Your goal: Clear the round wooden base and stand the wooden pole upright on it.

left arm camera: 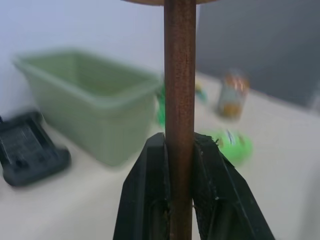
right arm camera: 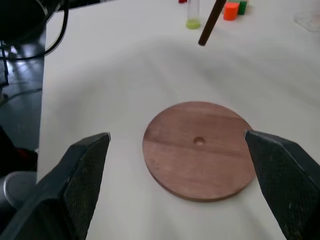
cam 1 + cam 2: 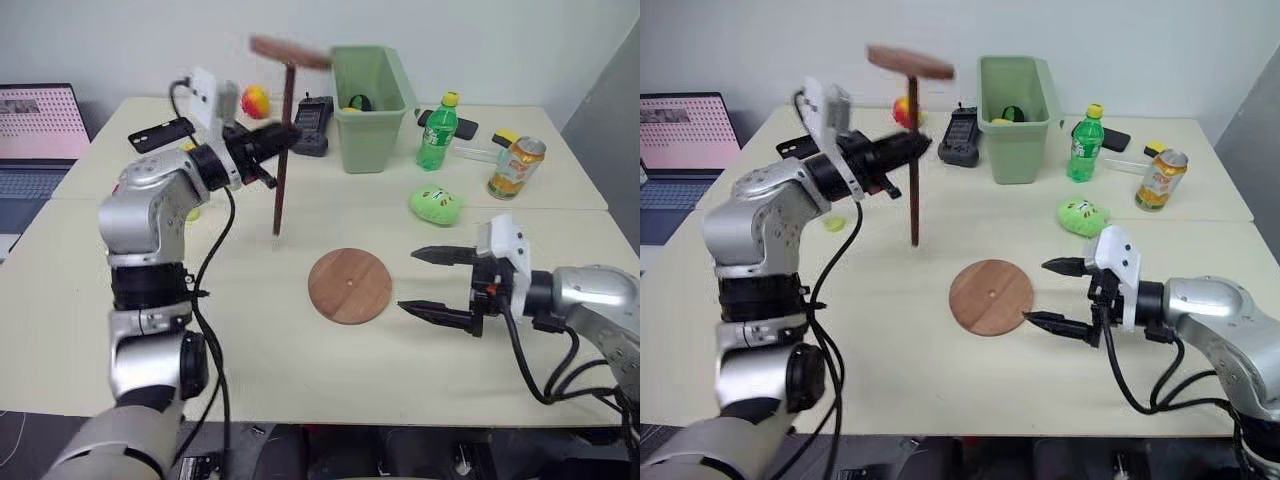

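Observation:
The round wooden base [image 3: 349, 285] lies flat on the table's middle with nothing on it, its small centre hole showing in the right wrist view [image 2: 199, 141]. My left gripper [image 3: 281, 140] is shut on the wooden pole [image 3: 281, 170], held upright in the air with its fixed disc [image 3: 290, 52] on top and its free end hanging above the table, left of and behind the base. The left wrist view shows both fingers [image 1: 145, 200] clamped on the rod [image 1: 179, 100]. My right gripper [image 3: 432, 282] stands open just right of the base, one finger on either side of its edge line.
A green bin [image 3: 372, 105] stands at the back centre, with a green bottle [image 3: 437, 130], a can [image 3: 516, 166] and a green toy [image 3: 436, 205] to its right. Black devices [image 3: 312, 128] and an orange fruit [image 3: 255, 100] lie behind the left arm. A laptop [image 3: 35, 135] sits far left.

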You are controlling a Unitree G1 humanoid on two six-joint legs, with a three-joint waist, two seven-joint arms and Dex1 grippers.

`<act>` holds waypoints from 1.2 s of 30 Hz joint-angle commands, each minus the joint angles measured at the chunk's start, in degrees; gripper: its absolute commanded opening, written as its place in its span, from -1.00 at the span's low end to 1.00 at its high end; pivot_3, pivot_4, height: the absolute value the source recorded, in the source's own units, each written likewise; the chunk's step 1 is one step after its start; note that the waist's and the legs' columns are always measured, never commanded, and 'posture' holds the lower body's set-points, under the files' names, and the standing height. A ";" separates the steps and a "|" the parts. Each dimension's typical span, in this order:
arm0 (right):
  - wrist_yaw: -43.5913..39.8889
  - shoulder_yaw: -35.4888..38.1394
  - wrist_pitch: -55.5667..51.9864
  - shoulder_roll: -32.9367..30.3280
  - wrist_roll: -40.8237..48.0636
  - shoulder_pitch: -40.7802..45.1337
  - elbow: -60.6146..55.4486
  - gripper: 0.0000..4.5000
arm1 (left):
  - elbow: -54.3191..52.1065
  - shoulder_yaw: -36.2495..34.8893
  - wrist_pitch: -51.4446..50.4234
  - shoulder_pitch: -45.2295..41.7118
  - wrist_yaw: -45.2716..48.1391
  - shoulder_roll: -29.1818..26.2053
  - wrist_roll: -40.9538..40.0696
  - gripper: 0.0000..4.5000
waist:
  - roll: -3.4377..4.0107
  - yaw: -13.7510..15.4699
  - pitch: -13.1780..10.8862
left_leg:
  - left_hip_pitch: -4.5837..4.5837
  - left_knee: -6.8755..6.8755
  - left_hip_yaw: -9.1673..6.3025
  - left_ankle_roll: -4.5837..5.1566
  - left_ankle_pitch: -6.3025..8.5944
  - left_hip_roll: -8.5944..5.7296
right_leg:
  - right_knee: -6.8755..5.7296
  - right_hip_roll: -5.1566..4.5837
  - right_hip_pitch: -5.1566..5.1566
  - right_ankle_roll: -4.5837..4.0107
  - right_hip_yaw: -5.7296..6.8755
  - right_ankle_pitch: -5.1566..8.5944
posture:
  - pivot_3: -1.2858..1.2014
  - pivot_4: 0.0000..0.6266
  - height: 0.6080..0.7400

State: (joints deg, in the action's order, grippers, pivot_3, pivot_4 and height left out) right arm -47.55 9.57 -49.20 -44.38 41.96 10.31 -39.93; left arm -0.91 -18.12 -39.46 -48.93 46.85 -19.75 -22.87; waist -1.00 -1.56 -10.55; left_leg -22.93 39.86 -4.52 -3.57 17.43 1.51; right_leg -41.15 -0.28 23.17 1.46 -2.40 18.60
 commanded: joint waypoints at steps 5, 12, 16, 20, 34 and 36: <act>9.72 0.08 2.24 5.51 1.18 -6.97 -8.52 1.00 | -13.24 3.05 10.49 10.27 -4.48 11.29 -7.75 -0.89 | -0.04 0.03 0.03 | 0.08 0.09 0.10 0.02 0.00 -0.08 | -0.07 0.03 -0.07 0.06 -0.05 -0.05 | 0.03 -0.52 1.00; 11.29 -3.28 7.96 6.77 -4.96 -8.94 -6.08 1.00 | -12.58 10.35 18.56 19.92 0.34 11.47 -7.04 -0.89 | -0.02 0.00 0.06 | 0.15 0.05 0.20 0.01 0.00 -0.08 | -0.03 0.24 -0.13 0.06 -0.06 -0.05 | 0.03 -0.52 1.00; 11.89 -4.44 9.68 7.24 -6.41 -10.06 -5.43 1.00 | -9.88 12.09 21.42 21.80 2.20 10.69 -7.65 -0.89 | -0.03 0.02 0.06 | 0.14 0.05 0.18 0.02 0.01 -0.08 | -0.04 0.27 -0.13 0.06 -0.04 -0.05 | 0.03 -0.52 1.00; 12.11 -5.71 10.96 6.97 -8.46 -11.30 -5.13 1.00 | -6.69 14.12 24.54 22.52 3.23 11.21 -6.96 -0.89 | -0.02 0.09 0.06 | 0.16 0.06 0.16 0.06 0.03 -0.11 | 0.06 0.26 -0.23 0.06 -0.03 -0.05 | 0.03 -0.52 1.00; 14.84 -5.42 11.12 8.11 -9.37 -11.61 -5.29 1.00 | 2.50 17.60 33.05 20.32 6.48 11.29 -5.31 -0.89 | -0.02 0.06 0.06 | 0.23 0.05 0.12 0.19 0.10 -0.13 | 0.08 0.26 -0.32 0.06 0.01 -0.05 | 0.03 -0.52 1.00; 15.18 -5.39 11.01 8.16 -9.36 -11.56 -5.34 1.00 | 4.26 17.75 34.42 19.78 6.87 11.08 -4.79 -0.89 | -0.02 0.05 0.06 | 0.23 0.05 0.12 0.20 0.10 -0.13 | 0.08 0.26 -0.33 0.06 0.02 -0.05 | 0.03 -0.52 1.00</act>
State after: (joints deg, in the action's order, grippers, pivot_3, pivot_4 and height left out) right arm -32.97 3.18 -39.08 -36.29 32.61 -1.29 -43.42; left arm 2.17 -0.58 -7.42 -28.12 52.97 -8.57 -28.51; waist -1.01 -1.51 -10.49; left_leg -22.69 39.92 -4.40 -3.37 17.54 1.36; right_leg -41.07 -0.02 22.83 1.52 -2.37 18.55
